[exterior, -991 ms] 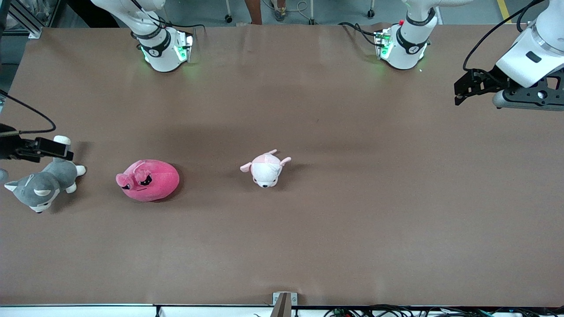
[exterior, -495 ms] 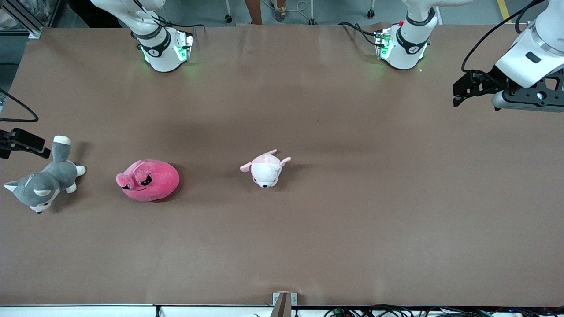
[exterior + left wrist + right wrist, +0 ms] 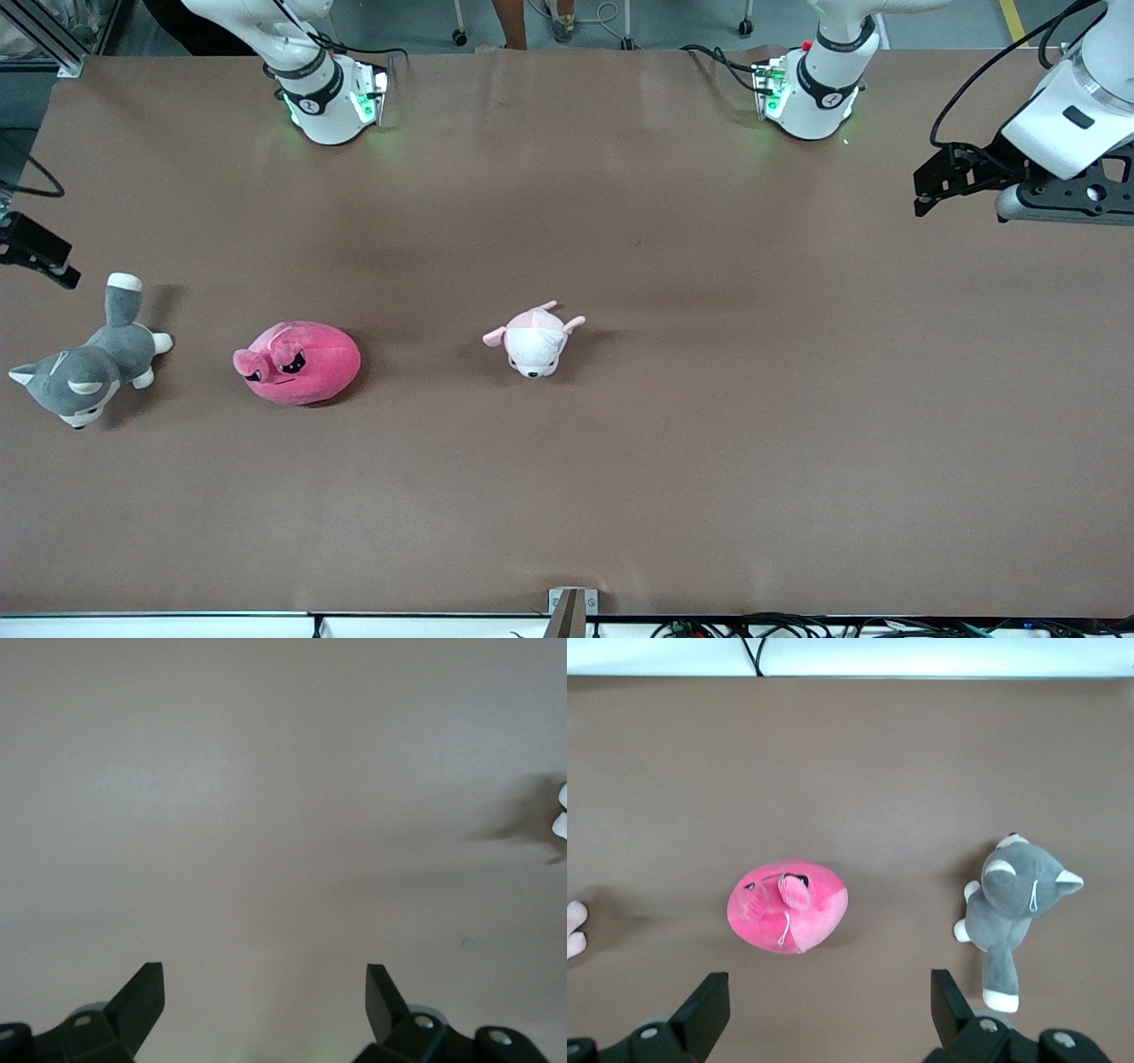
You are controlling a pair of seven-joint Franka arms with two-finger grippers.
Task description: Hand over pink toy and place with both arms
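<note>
Your pink toy (image 3: 299, 363) lies on the table (image 3: 709, 461) at lower left of the front view, between the grey dog (image 3: 84, 372) and the pale plush (image 3: 534, 341), while the right gripper (image 3: 828, 1010) hangs spread above it and the left gripper (image 3: 939, 182), also spread, waits at upper right.

words: you can read none | numbers: none | labels or brands: none you can make out on the toys, the arms or the table
</note>
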